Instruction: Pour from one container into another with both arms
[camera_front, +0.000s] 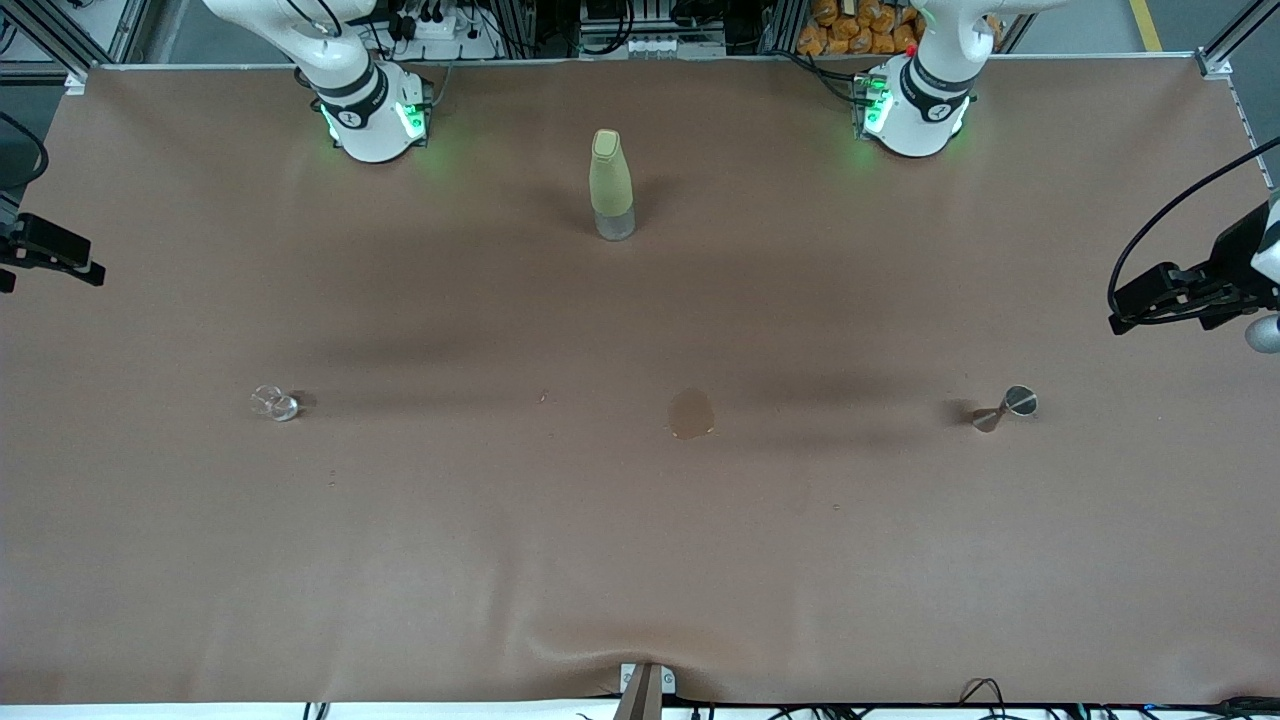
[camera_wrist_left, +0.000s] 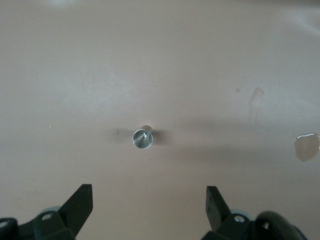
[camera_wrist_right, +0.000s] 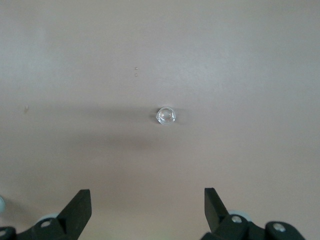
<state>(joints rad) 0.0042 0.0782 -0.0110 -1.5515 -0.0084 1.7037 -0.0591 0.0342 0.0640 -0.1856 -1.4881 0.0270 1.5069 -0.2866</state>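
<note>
Wide brown counter (camera_front: 640, 560) fills the front view, and both arms are parked high at its edges, nothing gripped yet. Upper centre of the frame stands the tall pale yellow-green bottle (camera_front: 611, 185), well apart from the action and best left alone. Lower centre, a damp stain (camera_front: 690, 413) marks the cloth. At the right edge of the frame the left end effector (camera_wrist_left: 150, 200) hangs high over the counter, fingers spread wide apart and empty; at the left edge the right end effector (camera_wrist_right: 147, 202) does likewise, fingers also wide and empty. Now the small players: the silver jigger (camera_front: 1005, 407) sits at mid-height on the right, upright and centred between the fingers in the left wrist view (camera_wrist_left: 143, 138); the tiny clear glass cup (camera_front: 274, 403) sits at mid-height on the left, likewise centred in the right wrist view (camera_wrist_right: 165, 115). The approach looks like the step in hand: descend straight, keep each target centred, take the jigger at its narrow waist, close gently on that slippery glass.
</note>
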